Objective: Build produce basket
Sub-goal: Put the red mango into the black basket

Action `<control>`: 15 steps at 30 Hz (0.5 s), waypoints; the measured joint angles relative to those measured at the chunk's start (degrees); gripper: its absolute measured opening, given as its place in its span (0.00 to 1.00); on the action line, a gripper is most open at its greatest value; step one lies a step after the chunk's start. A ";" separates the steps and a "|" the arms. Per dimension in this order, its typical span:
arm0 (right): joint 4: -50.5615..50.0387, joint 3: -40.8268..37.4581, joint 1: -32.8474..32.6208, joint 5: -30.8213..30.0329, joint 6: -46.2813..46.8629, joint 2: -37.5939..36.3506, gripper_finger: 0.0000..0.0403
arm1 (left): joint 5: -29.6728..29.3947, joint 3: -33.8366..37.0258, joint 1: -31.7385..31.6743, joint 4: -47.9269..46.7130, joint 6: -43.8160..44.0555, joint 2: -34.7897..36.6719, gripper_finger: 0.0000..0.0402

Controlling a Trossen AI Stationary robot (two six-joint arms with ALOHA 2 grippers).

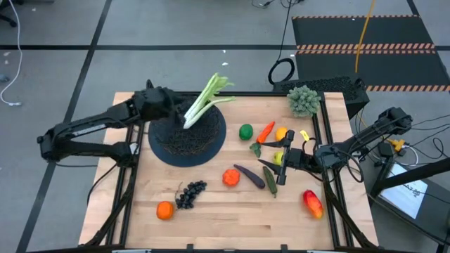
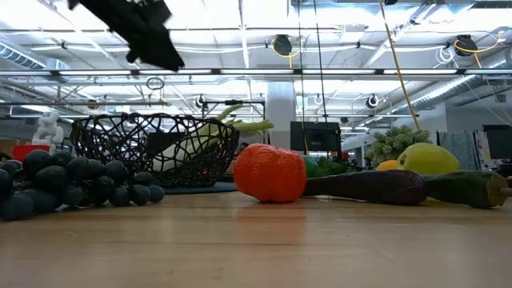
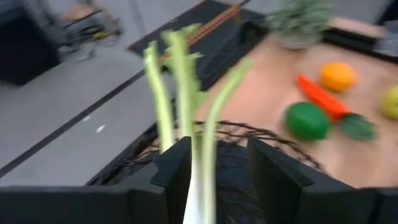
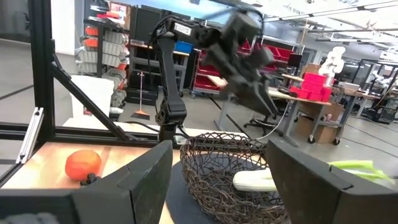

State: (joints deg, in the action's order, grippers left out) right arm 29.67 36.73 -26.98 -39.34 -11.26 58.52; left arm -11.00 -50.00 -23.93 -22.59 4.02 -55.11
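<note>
The basket, a black wire bowl, stands on a dark mat at the table's far left. The pale-green leafy stalk lies in it. Its white base is inside, and its leafy end sticks out over the far rim. My left gripper hangs open above the basket's left side, closing on the stalk; in its wrist view the stalk shows between the fingers. My right gripper stands open over the table's right half with nothing between its fingers.
Loose produce lies on the table: a green apple, carrot, lemon, orange, eggplant, cucumber, mango, grapes and a second orange. A frilly clump sits far right.
</note>
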 joint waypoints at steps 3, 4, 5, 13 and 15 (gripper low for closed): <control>0.00 0.00 0.06 -0.08 0.10 0.00 0.63 | 2.32 0.00 1.77 -3.29 -1.12 4.61 0.36; 0.00 0.00 0.06 -0.10 0.14 0.00 0.63 | 2.46 0.00 2.67 -4.55 -1.13 5.99 0.35; 0.00 0.00 0.06 -0.15 0.41 0.00 0.63 | 2.51 0.00 3.66 -5.82 -1.02 7.26 0.34; -7.57 -0.02 1.34 -10.06 12.73 0.00 0.63 | 3.27 0.00 15.97 -10.90 -0.43 13.46 0.25; -11.21 -0.02 1.89 -11.70 17.63 0.30 0.63 | 3.20 0.60 19.33 -10.05 -1.04 13.79 0.24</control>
State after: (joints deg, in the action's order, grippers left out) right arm 18.46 36.71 -25.09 -51.03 6.37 58.82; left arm -7.80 -49.39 -4.61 -32.64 2.98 -41.32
